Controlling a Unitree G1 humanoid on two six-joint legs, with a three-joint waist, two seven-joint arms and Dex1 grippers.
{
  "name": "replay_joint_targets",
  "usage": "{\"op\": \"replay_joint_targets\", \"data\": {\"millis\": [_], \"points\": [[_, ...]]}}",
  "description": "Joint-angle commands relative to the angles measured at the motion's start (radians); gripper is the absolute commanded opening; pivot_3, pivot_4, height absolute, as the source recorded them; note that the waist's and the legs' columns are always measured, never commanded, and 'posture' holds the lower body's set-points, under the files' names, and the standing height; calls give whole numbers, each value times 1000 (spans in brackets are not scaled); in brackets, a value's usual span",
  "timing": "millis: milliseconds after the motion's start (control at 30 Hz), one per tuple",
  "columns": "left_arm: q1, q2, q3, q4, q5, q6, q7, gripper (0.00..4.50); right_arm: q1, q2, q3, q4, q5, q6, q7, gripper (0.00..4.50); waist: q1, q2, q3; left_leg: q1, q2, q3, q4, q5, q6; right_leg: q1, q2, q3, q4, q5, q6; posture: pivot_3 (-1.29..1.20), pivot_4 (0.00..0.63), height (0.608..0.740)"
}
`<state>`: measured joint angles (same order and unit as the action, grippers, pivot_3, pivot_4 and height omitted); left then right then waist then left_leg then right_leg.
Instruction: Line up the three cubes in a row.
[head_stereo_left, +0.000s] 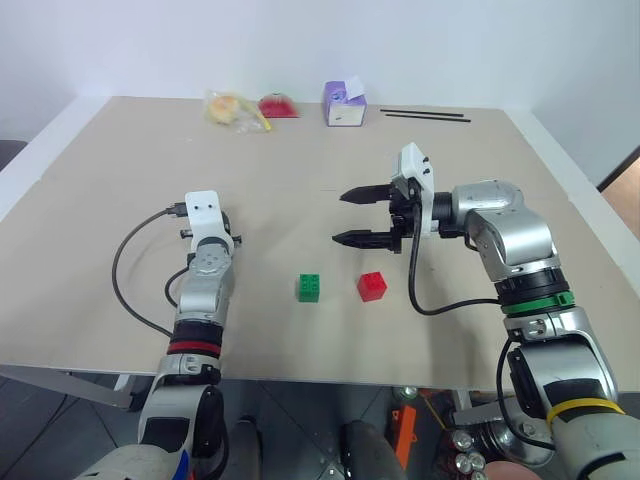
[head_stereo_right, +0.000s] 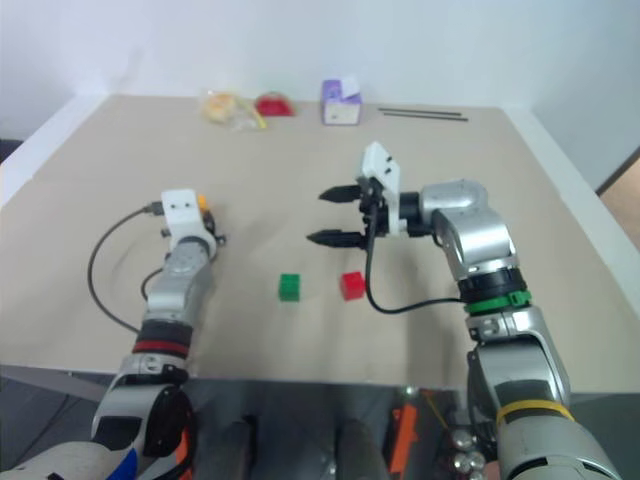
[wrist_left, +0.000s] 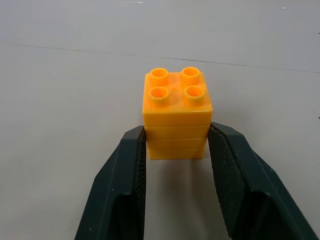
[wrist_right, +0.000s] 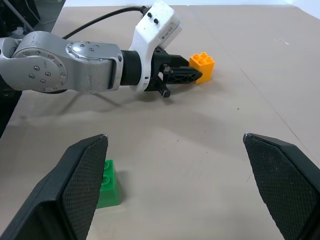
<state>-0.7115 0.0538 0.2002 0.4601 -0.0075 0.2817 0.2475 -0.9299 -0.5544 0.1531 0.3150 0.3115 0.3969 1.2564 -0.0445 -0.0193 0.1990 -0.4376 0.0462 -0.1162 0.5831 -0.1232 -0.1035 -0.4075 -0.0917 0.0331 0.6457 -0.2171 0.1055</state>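
Cubes nearest the table's (head_stereo_left: 90, 300) front edge: green cube (head_stereo_left: 309, 287) and red cube (head_stereo_left: 371, 286), side by side with a small gap, green on the left, both flat on the tan top. Left gripper (wrist_left: 175, 145) sits left of them, further back, low over the table and pointing forward; its fingers (wrist_left: 125, 185) are pinched on the lower sides of the yellow-orange cube (wrist_left: 176, 112). Left wrist view gives the grip clearly, studs up, cube on the surface. Head views mostly hide that cube behind the white wrist camera, only an orange sliver (head_stereo_right: 203, 202) shows in the right eye view. Right wrist view shows the same cube from the side at the left fingertips, plus the green cube near its own finger. Right gripper (head_stereo_left: 354, 217) hangs above the table behind the red cube, pointing left, fingers spread wide, nothing between them. Far edge: clear bag with yellow stuff (head_stereo_left: 232, 109), red thing (head_stereo_left: 277, 105), purple-and-white box (head_stereo_left: 343, 103), two thin black sticks (head_stereo_left: 425, 115).
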Motion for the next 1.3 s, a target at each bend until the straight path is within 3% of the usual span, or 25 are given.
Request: {"op": "replay_joint_targets", "data": {"millis": [33, 133, 300, 433, 533, 800, 1300], "points": [[25, 26, 2, -85, -45, 11, -81, 1258, -28, -7, -39, -26, 27, 12, 11, 4500, 0, 0, 0, 0, 0, 0, 0, 0, 0, 0, 0, 0, 0, 0, 0, 0, 150, 740], [88, 125, -24, -223, -138, 34, -341, 1258, -11, -29, -40, -71, 55, 35, 59, 4500, -2, 0, 0, 0, 0, 0, -1, 0, 0, -1, 0, 0, 0, 0, 0, 0, 150, 740], [215, 417, -73, -453, -319, 100, -863, 1258, -2, -61, -32, -118, 88, 59, 125, 4500, -4, 0, 0, 0, 1, 0, -4, 0, 0, -3, 0, 0, 1, -1, -3, 0, 150, 740], [283, 601, -98, -483, -404, 97, -1175, 1258, 8, -77, -7, -138, 85, 62, 168, 4500, -1, 0, 0, 0, 1, 0, -5, 0, -1, -2, 0, 0, 0, -6, -8, 0, 150, 740], [305, 673, -128, -478, -425, 65, -1346, 1258, 21, -86, 9, -169, 82, 71, 194, 4500, -1, 0, 0, 0, 1, 0, -4, 0, -1, -2, 0, 0, 0, -7, -9, 0, 150, 740], [265, 701, -227, -340, -353, -79, -1550, 1258, 47, -106, 21, -249, 87, 105, 194, 4500, -2, 0, 0, 0, 1, 1, -4, 0, -1, -2, 0, 0, 0, -7, -9, 0, 150, 740], [226, 684, -282, -202, -284, -169, -1626, 1258, 61, -130, 6, -276, 97, 134, 163, 4500, -2, 0, 0, 0, 1, 1, -4, 0, 0, -2, 0, 0, 1, -7, -9, 0, 150, 740]]}}
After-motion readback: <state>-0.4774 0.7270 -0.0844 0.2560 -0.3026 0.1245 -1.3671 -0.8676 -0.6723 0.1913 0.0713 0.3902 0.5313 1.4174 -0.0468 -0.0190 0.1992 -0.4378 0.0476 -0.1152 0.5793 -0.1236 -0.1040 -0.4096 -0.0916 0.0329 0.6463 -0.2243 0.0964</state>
